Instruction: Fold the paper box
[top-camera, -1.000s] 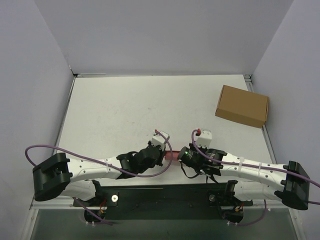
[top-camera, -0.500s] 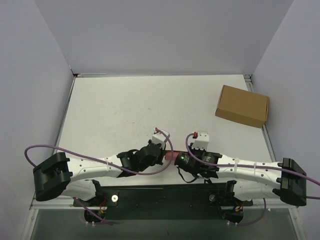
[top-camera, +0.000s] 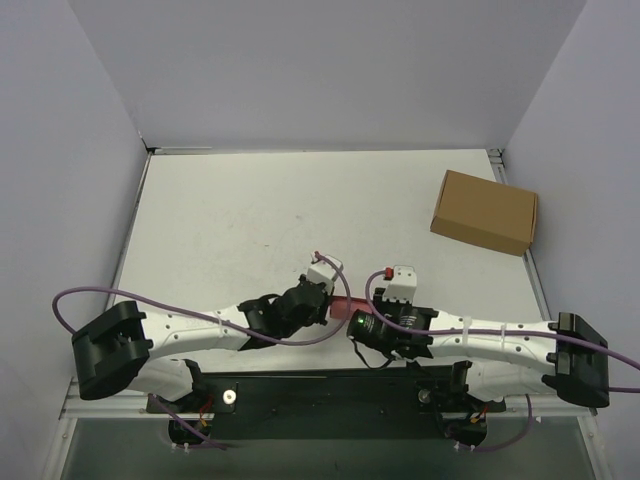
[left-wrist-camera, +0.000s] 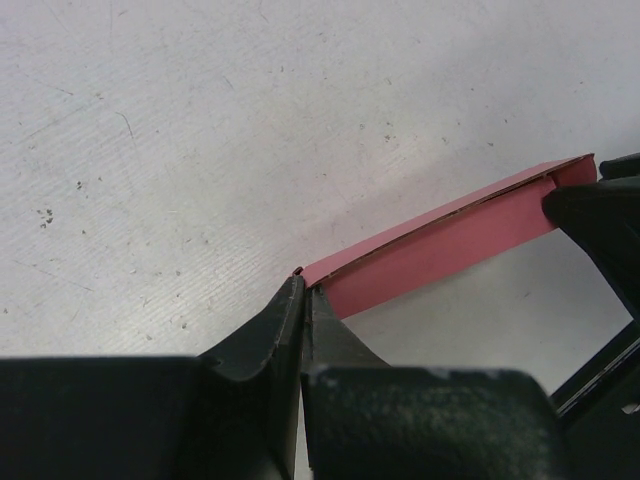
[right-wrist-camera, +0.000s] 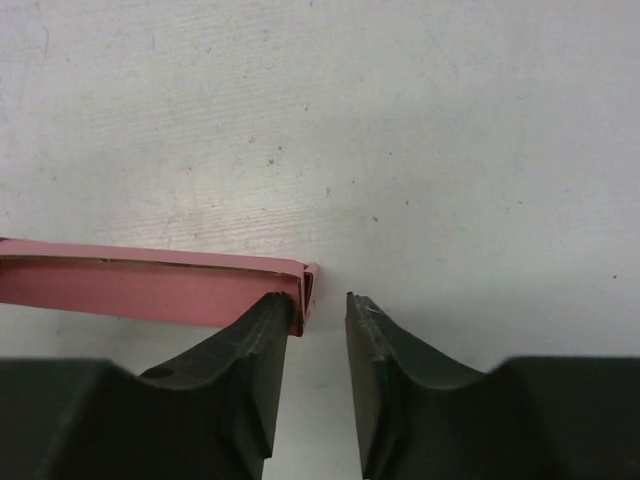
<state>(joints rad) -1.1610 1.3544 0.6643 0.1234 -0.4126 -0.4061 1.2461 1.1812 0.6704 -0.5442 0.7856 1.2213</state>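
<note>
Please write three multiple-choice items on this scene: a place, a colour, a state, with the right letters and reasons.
1. In the top view, the brown cardboard box lies: A. left; B. right; C. between the arms.
2. The paper box is: A. blue; B. green; C. pink-red.
3. The right gripper is: A. open; B. shut; C. out of view.
Answers: 1 B, it sits at that view's right side. 2 C, both wrist views show pink-red card. 3 A, a gap shows between its jaws.
</note>
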